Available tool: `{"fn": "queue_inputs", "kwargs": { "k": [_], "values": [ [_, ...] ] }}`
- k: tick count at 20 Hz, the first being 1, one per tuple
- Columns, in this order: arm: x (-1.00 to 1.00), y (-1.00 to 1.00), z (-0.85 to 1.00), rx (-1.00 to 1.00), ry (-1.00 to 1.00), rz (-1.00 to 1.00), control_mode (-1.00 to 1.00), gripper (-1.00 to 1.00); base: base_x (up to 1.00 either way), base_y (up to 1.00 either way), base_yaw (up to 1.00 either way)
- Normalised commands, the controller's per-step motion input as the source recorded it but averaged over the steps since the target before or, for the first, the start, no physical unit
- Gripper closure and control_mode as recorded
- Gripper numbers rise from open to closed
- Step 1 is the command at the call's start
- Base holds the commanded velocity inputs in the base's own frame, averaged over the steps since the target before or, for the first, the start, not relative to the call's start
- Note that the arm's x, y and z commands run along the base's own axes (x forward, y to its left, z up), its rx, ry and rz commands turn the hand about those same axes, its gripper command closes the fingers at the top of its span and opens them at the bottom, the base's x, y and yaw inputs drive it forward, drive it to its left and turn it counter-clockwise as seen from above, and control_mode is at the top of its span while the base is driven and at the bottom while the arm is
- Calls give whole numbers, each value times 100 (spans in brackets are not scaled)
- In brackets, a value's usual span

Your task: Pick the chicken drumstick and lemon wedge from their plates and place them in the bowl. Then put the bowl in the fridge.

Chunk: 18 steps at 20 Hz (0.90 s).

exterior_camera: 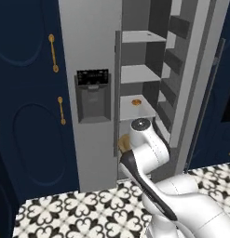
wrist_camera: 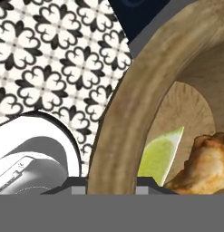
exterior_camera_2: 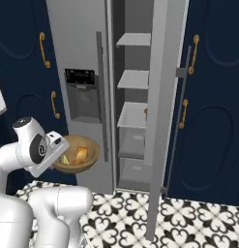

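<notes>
Right base view is showing the gripper (exterior_camera_2: 63,145) holding the bowl (exterior_camera_2: 87,157) by its rim, jaws nearly closed on the wood, at about 9 o'clock from the fridge (exterior_camera_2: 135,97) and its open compartment. Inside the bowl the chicken drumstick (wrist_camera: 204,163) is lying at 3 o'clock of the lemon wedge (wrist_camera: 159,156), the two touching.

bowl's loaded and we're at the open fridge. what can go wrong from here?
1. The gripper holds the bowl by one side of its rim only, so it may tilt and spill the drumstick and lemon wedge.
2. The bowl hangs in front of the fridge's closed door, left of the opening; swinging it in could clip the door edge.
</notes>
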Motion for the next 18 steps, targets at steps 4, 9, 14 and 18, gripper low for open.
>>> {"fn": "queue_inputs", "kwargs": {
  "k": [4, 9, 14, 18],
  "values": [
    [0, 0, 0, 0, 0, 0, 100, 100, 29, -5, -9],
    [0, 0, 0, 0, 0, 0, 100, 100, 28, 0, 1],
    [0, 0, 0, 0, 0, 0, 100, 100, 82, 0, 2],
    [0, 0, 0, 0, 0, 0, 100, 100, 81, -1, 0]
  ]
}}
